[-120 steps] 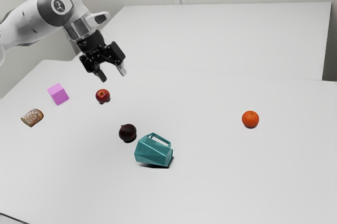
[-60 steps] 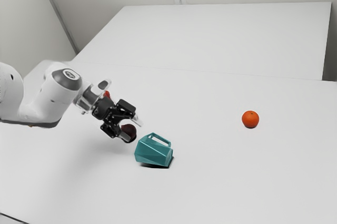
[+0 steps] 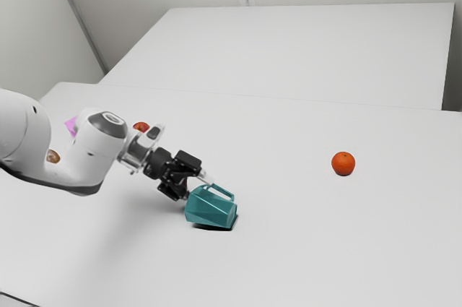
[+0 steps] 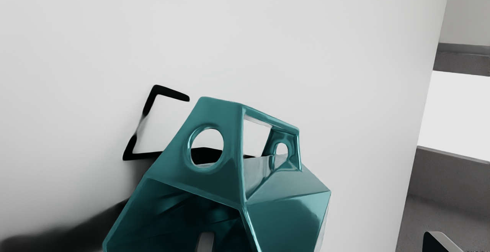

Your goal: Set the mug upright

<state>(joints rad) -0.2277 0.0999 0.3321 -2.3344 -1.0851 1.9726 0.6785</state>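
Mug (image 3: 211, 209) lies on its side on the white table (image 3: 325, 249), its mouth facing my gripper (image 3: 195, 188) and its handle (image 3: 220, 191) raised. It holds the same spot and tilt as half a second ago; what differs is my arm (image 3: 97, 144). Back then I had the gripper short of the mug, with a clear gap between them; now I have it right up at the mug's mouth. The pincer is spread: from the wrist view I see one finger (image 4: 205, 242) in front of the mouth and the other (image 4: 440, 242) out past the mug's side, nothing clamped between them. Whether the nearer tip touches the mug, I can't tell. With the arm shifted, more of the red apple (image 3: 141, 126), the pink cube (image 3: 71, 126) and the brown bread piece (image 3: 53, 156) shows, all off from the mug toward the exterior view's left. The orange (image 3: 343, 163) stays where it was, well apart from the mug toward the exterior view's right.
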